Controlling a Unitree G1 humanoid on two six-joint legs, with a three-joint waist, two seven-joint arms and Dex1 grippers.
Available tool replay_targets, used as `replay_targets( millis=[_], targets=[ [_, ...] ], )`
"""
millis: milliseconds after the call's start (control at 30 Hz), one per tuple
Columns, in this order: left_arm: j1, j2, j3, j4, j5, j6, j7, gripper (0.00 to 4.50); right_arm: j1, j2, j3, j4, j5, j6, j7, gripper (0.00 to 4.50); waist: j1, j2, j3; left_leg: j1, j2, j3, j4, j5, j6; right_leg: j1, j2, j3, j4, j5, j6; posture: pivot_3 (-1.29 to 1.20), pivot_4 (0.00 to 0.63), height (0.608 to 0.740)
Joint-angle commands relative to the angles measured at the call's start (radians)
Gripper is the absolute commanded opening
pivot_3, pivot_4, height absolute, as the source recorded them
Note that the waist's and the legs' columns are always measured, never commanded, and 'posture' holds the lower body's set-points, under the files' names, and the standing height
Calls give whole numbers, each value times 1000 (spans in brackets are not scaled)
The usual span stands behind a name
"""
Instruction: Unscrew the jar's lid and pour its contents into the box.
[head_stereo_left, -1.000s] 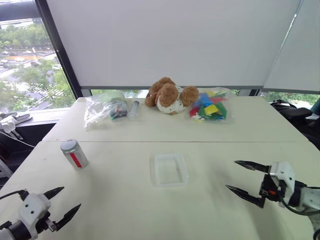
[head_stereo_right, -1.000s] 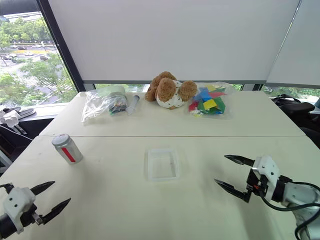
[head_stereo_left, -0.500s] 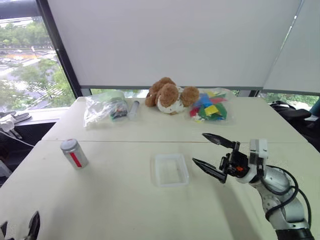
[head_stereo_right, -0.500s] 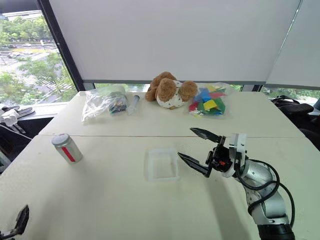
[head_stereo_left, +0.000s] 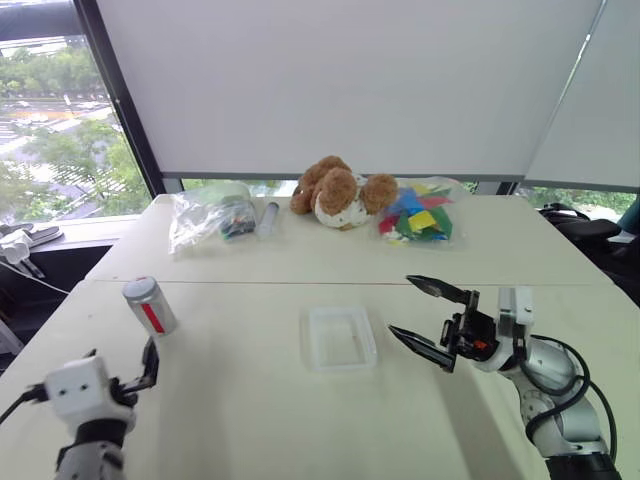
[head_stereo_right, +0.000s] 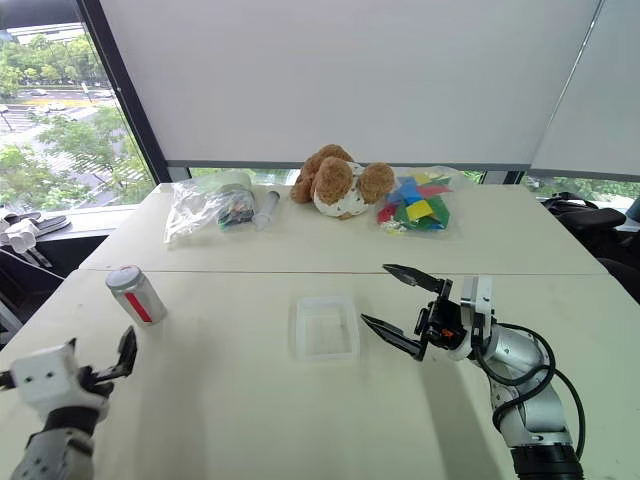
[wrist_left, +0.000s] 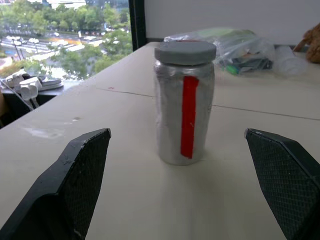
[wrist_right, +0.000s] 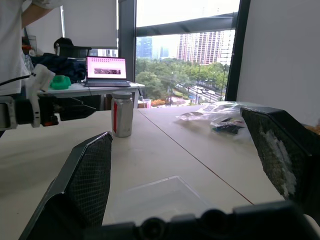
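Left hand (head_stereo_left: 150, 362) swung back up at lower left, wide open and empty, now lined up just short of jar (head_stereo_left: 149, 305) standing capped on bench (head_stereo_left: 250, 400), so grab's next.

Open surface around the jar and box, clutter sitting only at the far edge.
Left gripper (wrist_left: 180, 195) is facing the jar (wrist_left: 184, 102) with jaws spread wide and nothing lying between; right gripper (head_stereo_left: 428, 318) is hanging just beside the box (head_stereo_left: 339, 338), bare surface (head_stereo_left: 240, 400) running from box to jar. Plastic bags (head_stereo_left: 212, 215), teddy bear (head_stereo_left: 338, 191) and coloured-pieces bag (head_stereo_left: 420, 212) are lining the far side, close together.
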Motion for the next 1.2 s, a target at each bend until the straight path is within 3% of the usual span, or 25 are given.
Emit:
replay_targets(
  millis=[33,300,733,1033,1167,1200],
  targets=[
    [-75,21,-35,18,83,40,56,4441,-17,-1,-22,-9,2,-18,-6,4500,2,0,0,0,1,0,0,0,-1,0,1,0,0,1,-1,0,150,740],
    [-247,45,-33,193,166,18,123,4441,3,2,-32,-10,-9,-33,-18,4500,2,0,0,0,7,1,-1,3,-8,-2,7,0,0,4,-6,0,150,740],
    [-458,91,-6,502,152,-96,132,4441,30,9,-39,-15,-15,-51,-44,4500,0,0,0,0,7,2,0,3,-8,-2,7,2,0,6,-4,0,150,740],
    [-505,102,0,595,149,-122,159,4441,44,12,-42,-6,-21,-64,-56,4500,0,0,0,0,7,3,0,3,-8,-3,7,2,0,6,-4,0,150,740],
    [-510,117,3,618,136,-144,137,3349,52,14,-44,1,-26,-73,-61,4500,0,0,0,0,7,3,0,3,-8,-3,7,2,0,6,-4,0,150,740],
    [-512,120,8,625,129,-149,132,2786,54,15,-45,1,-27,-74,-63,4500,0,0,0,0,7,3,0,3,-8,-3,7,2,0,6,-4,0,150,740]
  ],
)
